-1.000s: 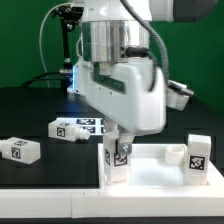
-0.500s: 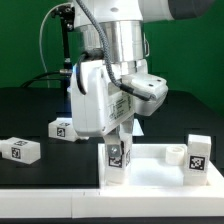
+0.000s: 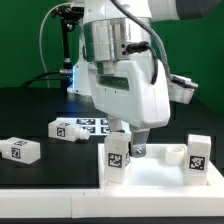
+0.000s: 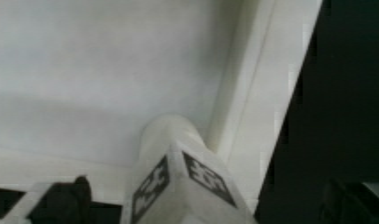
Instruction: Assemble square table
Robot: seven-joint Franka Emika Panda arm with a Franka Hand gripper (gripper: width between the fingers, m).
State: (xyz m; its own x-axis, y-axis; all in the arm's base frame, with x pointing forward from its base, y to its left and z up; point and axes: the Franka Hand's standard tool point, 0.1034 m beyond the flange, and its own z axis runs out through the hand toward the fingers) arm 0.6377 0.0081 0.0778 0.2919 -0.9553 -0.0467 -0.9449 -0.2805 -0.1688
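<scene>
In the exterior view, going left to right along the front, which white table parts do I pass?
Loose leg lying flat → first upright leg → empty round socket → second upright leg. The tool overlaps the first upright leg, so it is left out.

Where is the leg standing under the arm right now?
That leg stands upright at the exterior view's left end of the square table top, with another upright leg at its right end.

Gripper wide open; leg right beside it blurred, edge-cropped in wrist view.
</scene>
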